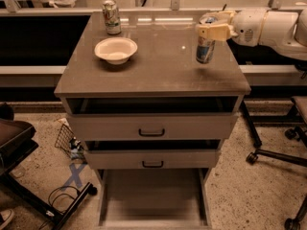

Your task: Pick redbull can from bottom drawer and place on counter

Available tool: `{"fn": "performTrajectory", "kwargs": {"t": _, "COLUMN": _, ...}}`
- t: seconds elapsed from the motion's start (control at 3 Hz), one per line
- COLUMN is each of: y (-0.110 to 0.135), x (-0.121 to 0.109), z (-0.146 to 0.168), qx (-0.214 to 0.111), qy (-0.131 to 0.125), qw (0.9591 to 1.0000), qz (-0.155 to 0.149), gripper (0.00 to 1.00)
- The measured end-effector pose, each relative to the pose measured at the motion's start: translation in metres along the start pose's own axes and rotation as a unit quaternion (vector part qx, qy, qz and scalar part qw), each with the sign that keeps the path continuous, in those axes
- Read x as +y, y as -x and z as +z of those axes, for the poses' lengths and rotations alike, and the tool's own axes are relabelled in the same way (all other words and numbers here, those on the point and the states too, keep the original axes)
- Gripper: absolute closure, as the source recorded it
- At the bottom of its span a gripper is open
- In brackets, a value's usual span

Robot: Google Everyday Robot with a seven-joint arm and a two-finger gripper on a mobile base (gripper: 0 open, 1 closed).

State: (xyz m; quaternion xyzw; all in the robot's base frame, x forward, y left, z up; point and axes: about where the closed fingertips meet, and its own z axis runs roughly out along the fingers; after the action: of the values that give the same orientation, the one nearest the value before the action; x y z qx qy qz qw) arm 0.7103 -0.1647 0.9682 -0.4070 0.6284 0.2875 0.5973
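Observation:
The redbull can [205, 49], blue and silver, hangs upright over the right side of the counter [153, 66], its base at or just above the surface. My gripper [210, 28] comes in from the right on a white arm and is shut on the can's top. The bottom drawer [152, 195] is pulled out below the cabinet and its grey tray holds nothing.
A white bowl [115, 50] sits on the counter's left half. A green-and-white can [112, 17] stands at the back left. The two upper drawers [151, 128] are slightly open. An office chair base [268, 152] is to the right, a black stand [29, 176] and cables to the left.

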Motion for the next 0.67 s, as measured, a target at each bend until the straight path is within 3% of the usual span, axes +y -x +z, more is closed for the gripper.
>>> {"fn": "performTrajectory", "kwargs": {"t": 0.67, "y": -0.039, "x": -0.031, "z": 0.019, "qx": -0.021, "qy": 0.003, "qw": 0.9992, "qz": 0.034, "gripper": 1.0}}
